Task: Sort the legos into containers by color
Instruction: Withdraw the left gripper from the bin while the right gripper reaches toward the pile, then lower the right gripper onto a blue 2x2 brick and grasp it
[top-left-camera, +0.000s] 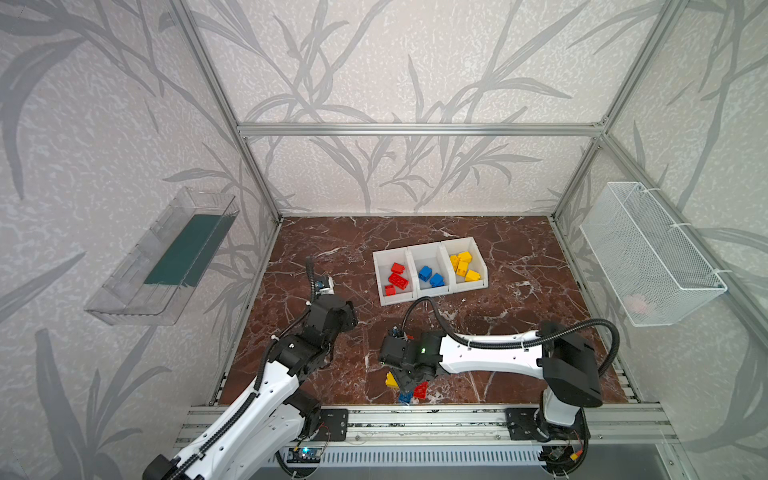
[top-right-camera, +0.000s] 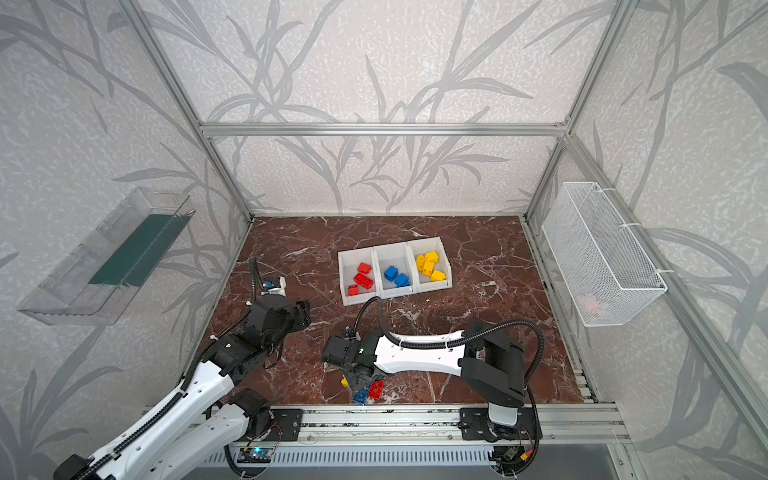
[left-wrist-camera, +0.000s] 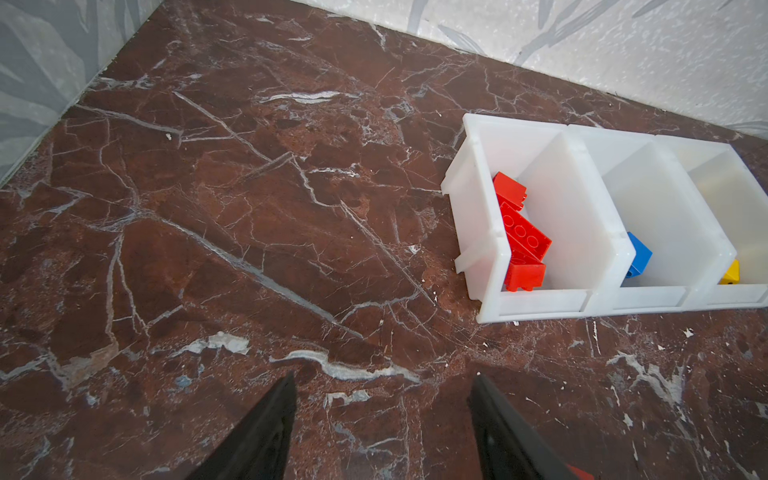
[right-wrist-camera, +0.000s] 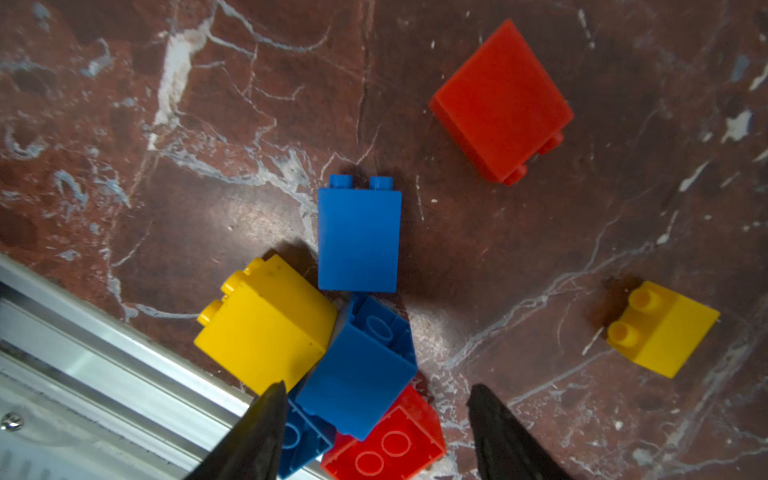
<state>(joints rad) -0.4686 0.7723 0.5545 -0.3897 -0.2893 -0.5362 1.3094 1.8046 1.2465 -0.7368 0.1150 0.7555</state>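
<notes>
Right gripper (right-wrist-camera: 378, 386) half spread and empty, low over loose bricks (top-left-camera: 409, 388) heaped by front rail (top-left-camera: 415, 415), one blue brick (right-wrist-camera: 357, 374) lying between the fingers. Left gripper (left-wrist-camera: 382, 378) likewise apart, gripping nothing, above bare tabletop (left-wrist-camera: 249, 208) near white bins (top-left-camera: 390, 250). In both top views, red bricks (top-left-camera: 398, 279) in left bin, blue bricks (top-left-camera: 430, 275) in middle, yellow bricks (top-left-camera: 463, 264) in right.

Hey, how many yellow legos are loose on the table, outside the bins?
2. The piled yellow brick sits beside the rail; the lone yellow brick lies apart. Others may hide under the right arm.
</notes>
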